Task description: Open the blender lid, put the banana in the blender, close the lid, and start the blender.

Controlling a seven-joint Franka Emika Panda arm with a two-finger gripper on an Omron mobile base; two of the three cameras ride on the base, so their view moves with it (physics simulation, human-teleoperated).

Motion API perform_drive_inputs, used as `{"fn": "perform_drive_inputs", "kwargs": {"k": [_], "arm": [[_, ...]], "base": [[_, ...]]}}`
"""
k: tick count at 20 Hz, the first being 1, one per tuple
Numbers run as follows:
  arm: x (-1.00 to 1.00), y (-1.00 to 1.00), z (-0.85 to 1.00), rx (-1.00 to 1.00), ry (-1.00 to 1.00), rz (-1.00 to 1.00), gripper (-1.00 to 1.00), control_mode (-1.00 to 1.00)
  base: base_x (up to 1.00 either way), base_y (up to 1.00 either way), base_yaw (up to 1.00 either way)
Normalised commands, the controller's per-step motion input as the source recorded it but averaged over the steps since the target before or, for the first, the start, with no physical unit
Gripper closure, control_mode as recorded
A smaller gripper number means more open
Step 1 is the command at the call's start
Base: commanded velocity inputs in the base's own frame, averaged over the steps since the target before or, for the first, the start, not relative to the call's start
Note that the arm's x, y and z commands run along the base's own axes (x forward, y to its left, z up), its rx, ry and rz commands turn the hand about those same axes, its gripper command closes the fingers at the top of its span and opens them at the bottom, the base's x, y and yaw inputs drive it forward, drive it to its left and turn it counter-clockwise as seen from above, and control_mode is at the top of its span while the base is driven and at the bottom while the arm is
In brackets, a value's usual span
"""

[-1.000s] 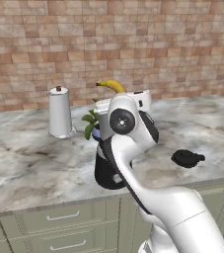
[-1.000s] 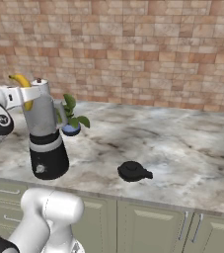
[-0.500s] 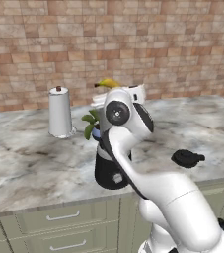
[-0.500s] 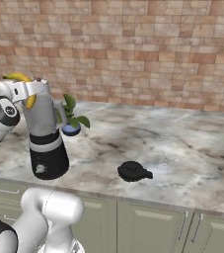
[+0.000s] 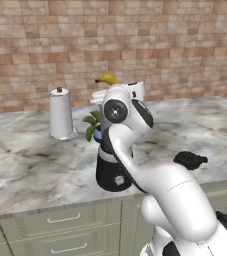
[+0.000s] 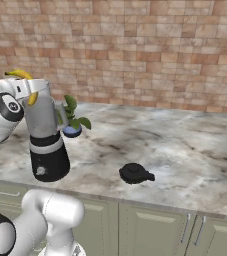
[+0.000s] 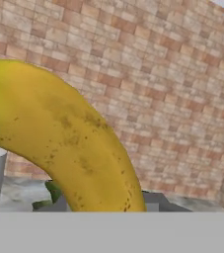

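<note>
Gripper (image 6: 29,92) clenched on the banana (image 6: 21,75), held up just above the open mouth of the blender (image 6: 45,135). Blender lid (image 6: 135,173) lies on the counter (image 6: 185,160), well apart.

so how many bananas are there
1. The banana is up at the mouth of the blender, in the gripper's hold, and it looms large and close in the hand view. Another could be hidden behind the arm.
</note>
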Motion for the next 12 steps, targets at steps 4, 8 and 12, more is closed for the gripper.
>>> {"fn": "perform_drive_inputs", "kwargs": {"k": [4,8,12], "arm": [[0.30,0.00,0.01,0.00,-0.08,-0.01,1.00,-1.00],[0.25,0.00,-0.09,0.00,-0.01,0.00,1.00,-1.00],[0.02,0.00,-0.25,0.00,0.03,0.00,1.00,-1.00]], "base": [[0.00,0.00,0.00],[0.00,0.00,0.00],[0.00,0.00,0.00]]}}
